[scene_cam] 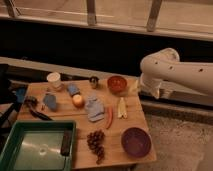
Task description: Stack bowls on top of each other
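Note:
A small orange-red bowl (117, 83) sits upright at the back of the wooden table (131, 120), right of centre. A larger dark purple-maroon bowl (136, 141) sits at the front right corner. The two bowls are apart, with a yellow piece and a red pepper between them. My white arm reaches in from the right. Its gripper (149, 89) hangs just off the table's right edge, beside the orange-red bowl and a little right of it. It holds nothing that I can see.
A white cup (54, 80) and a small metal cup (94, 81) stand at the back. An orange fruit (78, 100), blue items (93, 108), a red pepper (109, 117), a yellow piece (121, 107) and grapes (96, 142) lie mid-table. A green tray (30, 150) sits front left.

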`<action>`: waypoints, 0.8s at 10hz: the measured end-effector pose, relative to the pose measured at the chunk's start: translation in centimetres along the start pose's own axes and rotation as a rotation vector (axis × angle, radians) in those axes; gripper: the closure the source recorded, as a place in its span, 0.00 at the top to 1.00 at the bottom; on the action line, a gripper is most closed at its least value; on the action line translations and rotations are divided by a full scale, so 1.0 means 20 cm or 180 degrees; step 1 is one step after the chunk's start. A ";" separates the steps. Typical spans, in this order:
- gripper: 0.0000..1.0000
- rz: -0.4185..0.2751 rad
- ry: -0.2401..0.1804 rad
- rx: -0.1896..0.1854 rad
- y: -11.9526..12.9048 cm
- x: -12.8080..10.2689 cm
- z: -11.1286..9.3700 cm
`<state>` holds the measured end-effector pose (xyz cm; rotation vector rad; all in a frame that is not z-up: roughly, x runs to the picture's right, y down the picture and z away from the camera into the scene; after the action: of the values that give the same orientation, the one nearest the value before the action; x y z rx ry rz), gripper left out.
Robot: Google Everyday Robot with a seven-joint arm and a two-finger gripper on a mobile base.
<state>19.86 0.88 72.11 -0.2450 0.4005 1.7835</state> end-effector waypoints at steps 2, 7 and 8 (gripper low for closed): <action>0.80 -0.0017 -0.0257 -0.0057 0.13 -0.12 -0.02; 0.80 0.0307 -0.0779 -0.0359 0.22 -0.26 -0.09; 0.80 0.0324 -0.0731 -0.0334 0.20 -0.26 -0.07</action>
<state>17.17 -5.15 73.30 -0.0924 0.1579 1.9108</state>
